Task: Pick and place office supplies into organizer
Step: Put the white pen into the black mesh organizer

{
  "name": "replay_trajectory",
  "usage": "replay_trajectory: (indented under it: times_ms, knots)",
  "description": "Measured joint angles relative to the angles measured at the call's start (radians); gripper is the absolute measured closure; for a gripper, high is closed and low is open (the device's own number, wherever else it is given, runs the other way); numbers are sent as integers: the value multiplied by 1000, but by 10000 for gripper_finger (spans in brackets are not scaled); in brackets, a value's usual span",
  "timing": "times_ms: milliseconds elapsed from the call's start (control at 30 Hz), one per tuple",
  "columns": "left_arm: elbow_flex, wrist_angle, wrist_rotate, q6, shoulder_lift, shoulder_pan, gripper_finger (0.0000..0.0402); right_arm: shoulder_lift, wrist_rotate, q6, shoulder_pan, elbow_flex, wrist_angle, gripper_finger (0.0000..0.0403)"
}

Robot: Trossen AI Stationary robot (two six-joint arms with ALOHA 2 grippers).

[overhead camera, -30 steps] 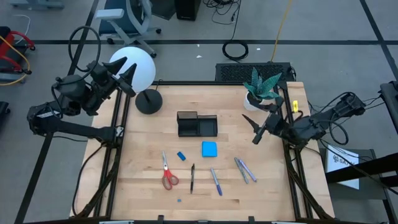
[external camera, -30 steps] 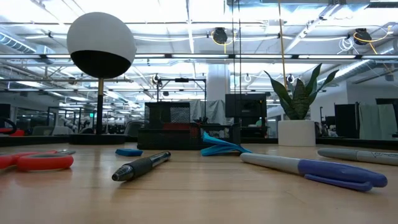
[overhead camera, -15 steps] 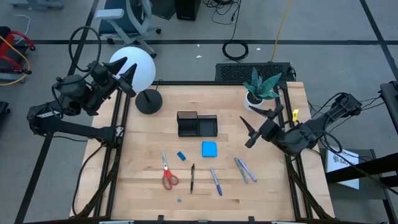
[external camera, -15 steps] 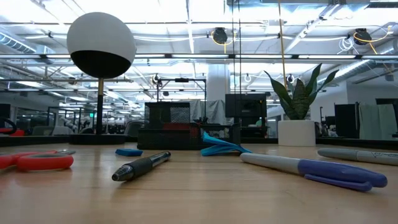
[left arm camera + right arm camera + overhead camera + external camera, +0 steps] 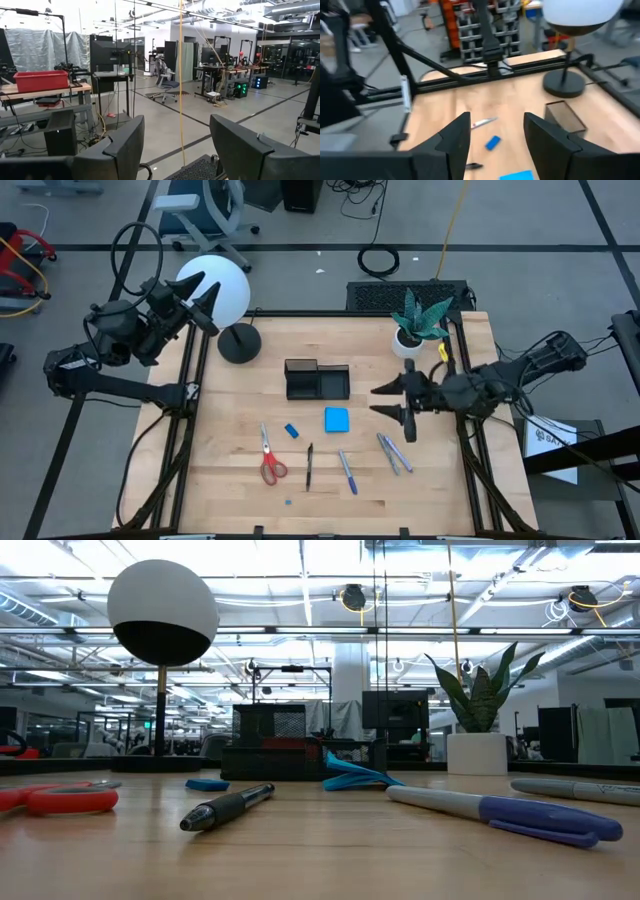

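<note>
The black organizer (image 5: 317, 380) stands mid-table. Before it lie the blue note pad (image 5: 336, 419), a blue eraser (image 5: 291, 430), red-handled scissors (image 5: 269, 457), a black pen (image 5: 309, 465), a blue pen (image 5: 347, 470) and greyish pens (image 5: 393, 452). My right gripper (image 5: 379, 400) is open and empty, above the table right of the note pad, fingers pointing toward the table's left. Its wrist view (image 5: 495, 132) shows the eraser (image 5: 493, 142) and organizer (image 5: 565, 117) ahead. My left gripper (image 5: 203, 300) is open, raised beyond the table's far left corner, and it also shows in its wrist view (image 5: 175, 145).
A lamp with a white globe (image 5: 222, 295) and round black base (image 5: 239, 342) stands at the far left. A potted plant (image 5: 420, 320) stands at the far right, just behind my right arm. Bare wood lies along the near edge (image 5: 420, 500).
My right gripper has swung out over the table toward its left and a little toward the near edge. It has turned, so its fingers now point at the note pad's side. Nothing on the table has moved.
</note>
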Motion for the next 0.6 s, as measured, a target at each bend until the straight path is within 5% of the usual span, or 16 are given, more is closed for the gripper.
replay_trajectory:
  times_ms: [100, 333, 600]
  knots:
    - [0, 0, 0, 0, 0, 0, 167, 32, -82, -8, -51, 65, -59, 224]
    - [0, 0, 0, 1, 0, 0, 167, 122, -83, -53, -147, 207, -218, 221]
    - [-1, 0, 0, 1, 0, 0, 167, 159, -93, 99, -251, 215, -438, 220]
